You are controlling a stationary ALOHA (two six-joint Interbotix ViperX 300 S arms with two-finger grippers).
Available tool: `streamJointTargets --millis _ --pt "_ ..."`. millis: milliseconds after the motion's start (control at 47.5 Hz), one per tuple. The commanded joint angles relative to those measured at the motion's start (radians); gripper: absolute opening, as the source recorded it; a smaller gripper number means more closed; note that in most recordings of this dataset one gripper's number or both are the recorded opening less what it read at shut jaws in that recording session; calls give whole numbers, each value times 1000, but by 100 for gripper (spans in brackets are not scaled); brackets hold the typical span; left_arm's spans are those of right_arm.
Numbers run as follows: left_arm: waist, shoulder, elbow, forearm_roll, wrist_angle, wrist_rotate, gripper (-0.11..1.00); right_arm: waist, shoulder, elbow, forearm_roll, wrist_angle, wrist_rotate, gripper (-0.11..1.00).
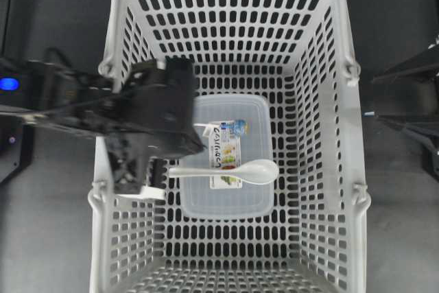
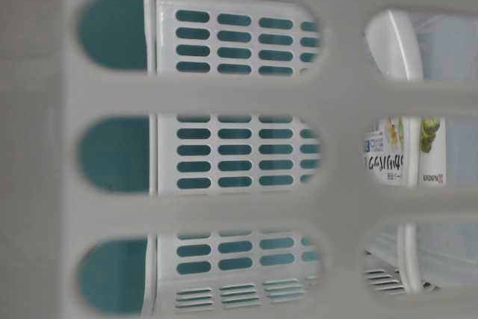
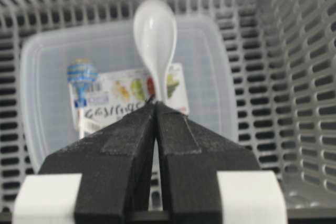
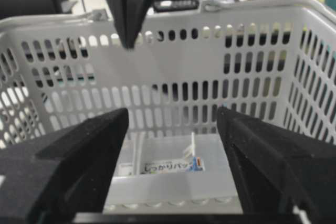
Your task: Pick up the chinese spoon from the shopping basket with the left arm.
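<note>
The chinese spoon (image 1: 257,169) is glossy white and lies on the lid of a clear container in the shopping basket (image 1: 351,142). Its bowl points right and its handle left. In the left wrist view the spoon (image 3: 155,30) lies ahead with its handle end hidden beneath my fingers. My left gripper (image 1: 158,169) (image 3: 156,103) is shut, tips together, with nothing held. It hangs above the handle end. From the right wrist view its point (image 4: 126,43) sits high against the far basket wall (image 4: 173,51). My right gripper (image 1: 376,99) (image 4: 172,114) is open outside the basket's right wall.
The clear lidded container (image 1: 226,204) (image 3: 47,77) (image 4: 168,182) with a colourful label fills the middle of the basket floor. Slotted walls (image 3: 294,77) stand close on all sides. The table-level view looks through the basket wall (image 2: 224,95) at the container (image 2: 448,50).
</note>
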Motion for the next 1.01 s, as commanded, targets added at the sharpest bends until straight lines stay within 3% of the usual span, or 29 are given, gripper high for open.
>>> streamJointTargets --millis 0,168,231,421,505,989 --pt "-5 34 -69 3 46 -5 1 2 0 -21 3 -5 -3 66" --pt "-9 107 -110 3 57 -11 5 2 0 -21 3 -5 -3 66" --pt "-9 133 -121 2 67 -20 19 2 0 -21 2 -6 -3 66" --pt "-9 210 -140 3 78 -66 75 2 0 -20 3 -6 -3 66" --pt "-14 239 -135 3 78 -80 89 2 -2 -20 2 -8 -3 66" --pt "-26 390 -92 3 46 -89 86 2 -2 -14 2 -9 -3 66"
